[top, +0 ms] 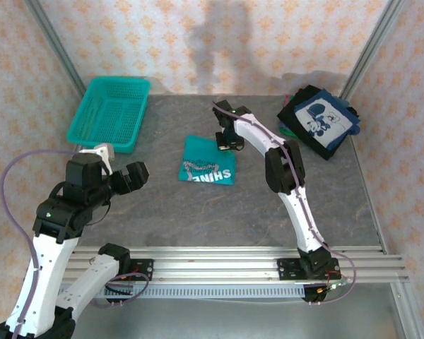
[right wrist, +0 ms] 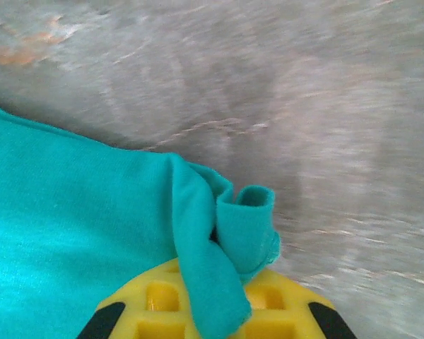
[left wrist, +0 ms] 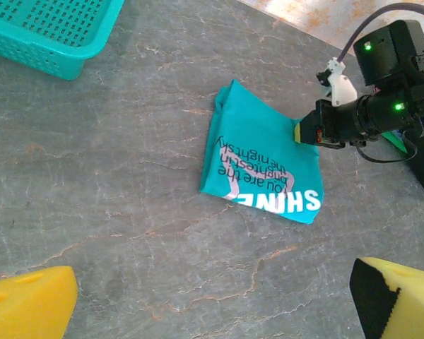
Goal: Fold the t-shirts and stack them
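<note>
The teal t-shirt (top: pixel 206 164) lies folded mid-table, its white lettering toward the near edge. My right gripper (top: pixel 228 145) is shut on its far right edge; the wrist view has bunched teal cloth (right wrist: pixel 219 240) pinched over the yellow pads (right wrist: pixel 155 304). From the left wrist view that gripper (left wrist: pixel 298 132) meets the teal tee (left wrist: pixel 258 162) at its right edge. My left gripper (top: pixel 138 173) hovers open to the left of the tee, with nothing between its yellow fingers (left wrist: pixel 28 300). A stack of folded dark t-shirts (top: pixel 318 121), the top one with a white-blue graphic, sits at the back right.
A teal mesh basket (top: pixel 109 113) stands at the back left, its corner in the left wrist view (left wrist: pixel 49 35). Grey stone tabletop (top: pixel 198 212) lies bare between the tee and the arm bases. Patterned walls close in the table.
</note>
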